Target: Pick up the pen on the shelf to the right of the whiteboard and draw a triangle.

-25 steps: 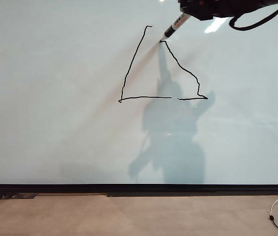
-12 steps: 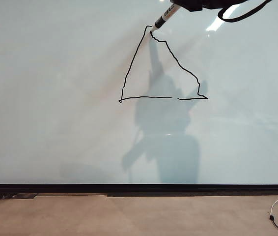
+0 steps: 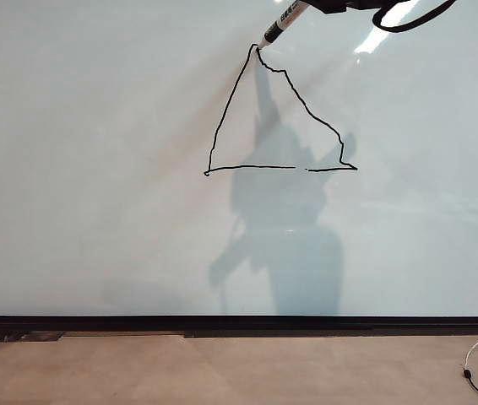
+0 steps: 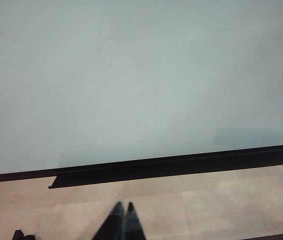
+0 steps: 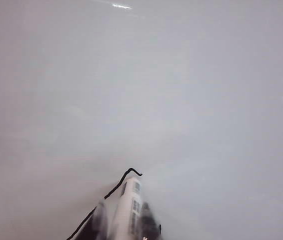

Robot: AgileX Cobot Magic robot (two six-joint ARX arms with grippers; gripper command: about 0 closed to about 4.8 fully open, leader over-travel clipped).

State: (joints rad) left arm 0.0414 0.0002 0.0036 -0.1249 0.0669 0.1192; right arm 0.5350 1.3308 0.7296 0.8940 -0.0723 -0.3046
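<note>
Right pincer (image 5: 124, 225) near the top edge of the exterior picture, clamped on the pen (image 3: 283, 21); pen tip meets the apex of the triangle (image 3: 277, 114), whose outline joins there (small gap in the base line). Left pincer (image 4: 123, 217) low by the board's black bottom strip, fingers pressed together, holding nothing.

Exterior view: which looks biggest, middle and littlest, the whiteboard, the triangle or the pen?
1. Glossy pale grey-white whiteboard, filling most of the picture.
2. Thin black hand-drawn triangle on it.
3. Slim white-barrelled pen at the triangle's top, held by the right pincer at the picture's top edge. The pen is partly hidden, so its full length is unsure.
</note>
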